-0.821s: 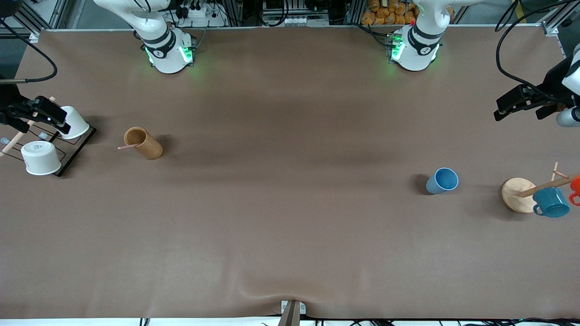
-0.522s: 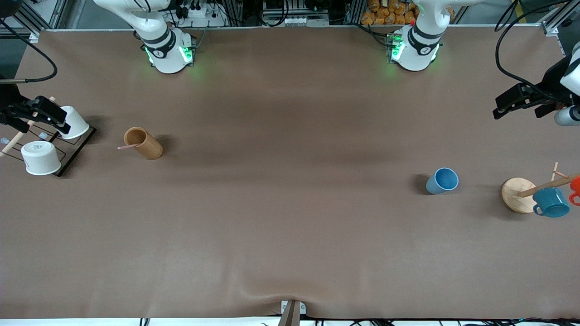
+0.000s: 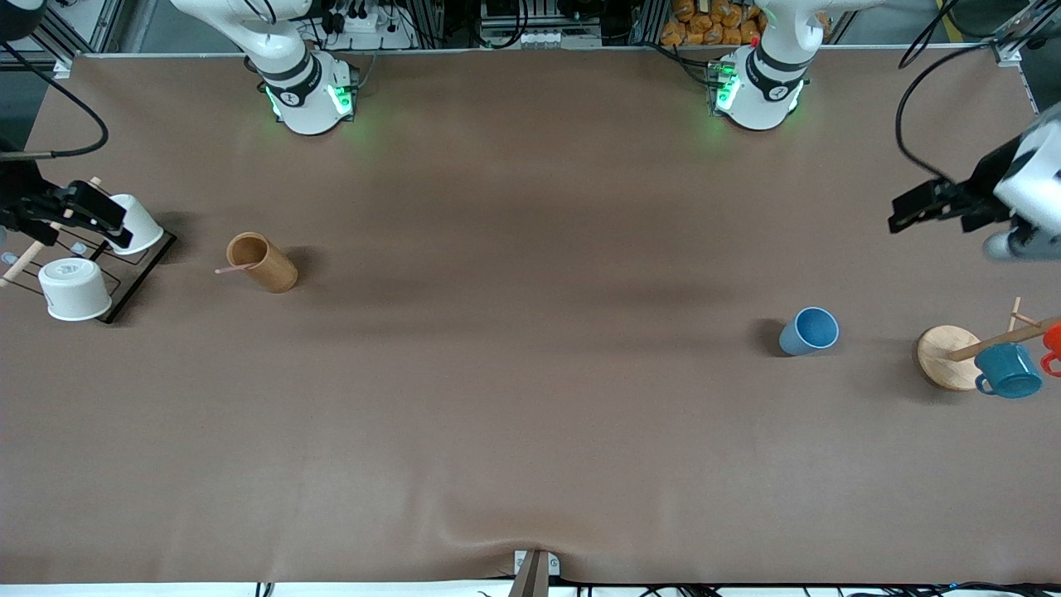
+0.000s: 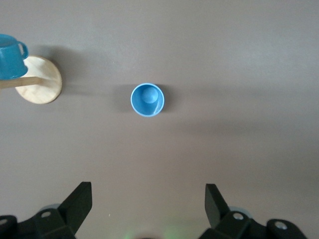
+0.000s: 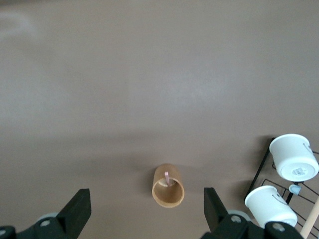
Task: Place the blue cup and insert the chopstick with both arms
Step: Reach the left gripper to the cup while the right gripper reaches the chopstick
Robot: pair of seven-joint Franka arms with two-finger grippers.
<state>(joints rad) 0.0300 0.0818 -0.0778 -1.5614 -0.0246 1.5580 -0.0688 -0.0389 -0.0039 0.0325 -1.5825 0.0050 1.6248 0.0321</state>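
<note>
**Two grippers spread wide, both empty, high over the table ends**

Both sets of jaws stand far apart with nothing between them. The left gripper (image 4: 147,199) hangs up in the air over the left arm's end of the table, and its wrist view looks straight down on the blue cup (image 4: 147,100), which stands upright and alone on the brown table (image 3: 530,414). The right gripper (image 5: 147,206) is likewise spread and holds nothing; it hangs over a black wire rack (image 3: 124,278) at the right arm's end.

Near the blue cup, closer to the table's end, a round wooden stand (image 3: 945,356) carries a teal mug (image 3: 1007,371) and an orange mug (image 3: 1053,342) on its pegs; cup and stand are apart, with bare table between them.

At the right arm's end, the chopstick (image 3: 234,268) sits in a tan wooden cup (image 3: 264,262), its pink end poking out past the rim. Beside that cup, closer to the table's end, the wire rack bears two white cups (image 3: 75,288). Nothing lies between either gripper and the cup under it.
</note>
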